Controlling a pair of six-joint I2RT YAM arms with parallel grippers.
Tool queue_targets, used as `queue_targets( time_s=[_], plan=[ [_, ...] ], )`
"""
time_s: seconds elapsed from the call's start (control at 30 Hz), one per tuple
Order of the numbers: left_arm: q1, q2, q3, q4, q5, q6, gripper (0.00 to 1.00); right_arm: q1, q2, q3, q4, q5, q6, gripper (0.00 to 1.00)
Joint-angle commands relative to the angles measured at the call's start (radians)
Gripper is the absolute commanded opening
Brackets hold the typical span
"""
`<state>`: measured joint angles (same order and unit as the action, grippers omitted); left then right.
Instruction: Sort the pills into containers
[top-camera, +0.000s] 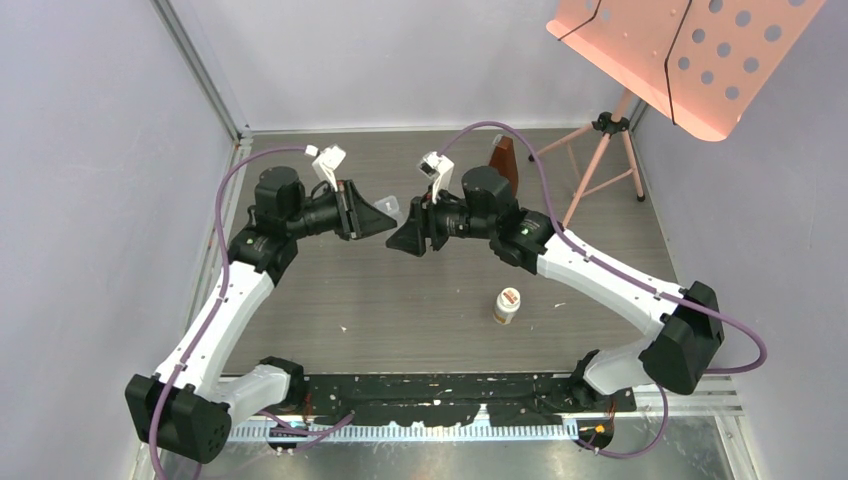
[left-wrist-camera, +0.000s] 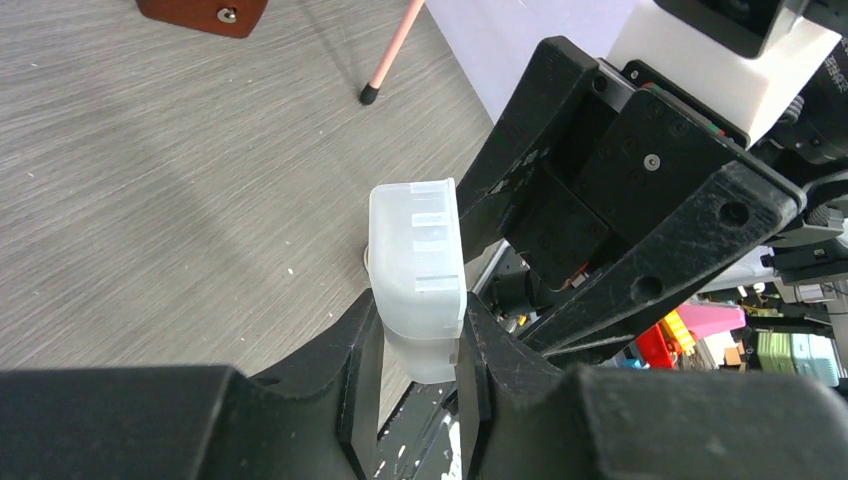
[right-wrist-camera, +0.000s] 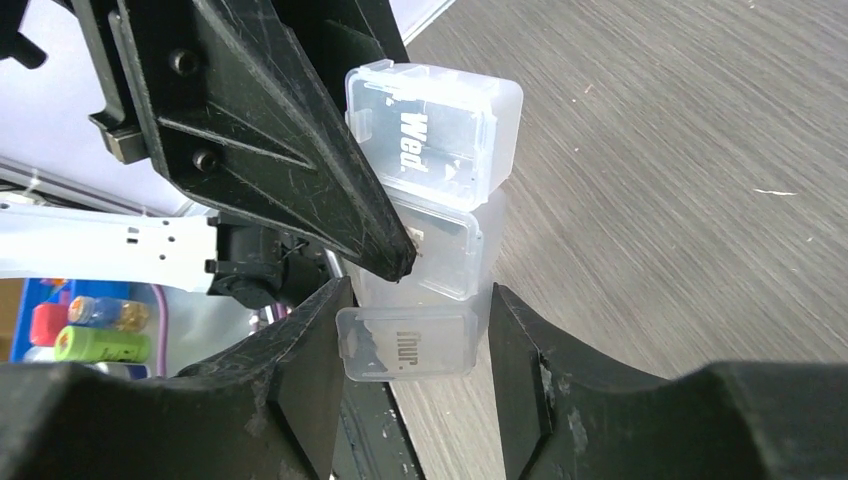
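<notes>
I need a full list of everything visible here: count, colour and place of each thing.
container: one, clear, held up above table
pills: none visible
pill bottle: one, white with orange label, upright on table
brown object: one, far table edge
music stand: one, pink, far right
table: one, grey wood grain
arms: two, white and black, purple cables
left tool: one, black, shut on container
right tool: one, black, fingers astride container's end, grip unclear

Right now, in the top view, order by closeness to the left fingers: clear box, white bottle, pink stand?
1. Clear plastic strip box: in the left fingers.
2. White round pill bottle: nearer, right.
3. Pink perforated stand: far right.
</notes>
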<state>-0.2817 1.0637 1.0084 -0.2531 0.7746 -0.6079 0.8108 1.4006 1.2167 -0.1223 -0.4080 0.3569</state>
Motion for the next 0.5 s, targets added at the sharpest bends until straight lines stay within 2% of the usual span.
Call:
queue_targets(
  time_s=[0.0,0.17,0.33,0.47],
  plan=[
    [0.033,-0.026,-0.008,0.032,-0.007,0.084,0.00,-0.057,-0.090,-0.018,0.039,-0.070,0.085,0.43],
    [0.035,-0.030,-0.002,0.030,-0.006,0.078,0.00,-0.099,-0.125,-0.065,0.035,-0.015,0.107,0.49],
    [0.035,-0.021,0.006,0.025,-0.006,0.076,0.00,-0.101,-0.152,-0.068,0.006,0.044,0.095,0.63],
    [0.035,-0.027,0.007,0.016,-0.014,0.074,0.00,-0.107,-0.161,-0.070,-0.023,0.094,0.091,0.65]
  ],
)
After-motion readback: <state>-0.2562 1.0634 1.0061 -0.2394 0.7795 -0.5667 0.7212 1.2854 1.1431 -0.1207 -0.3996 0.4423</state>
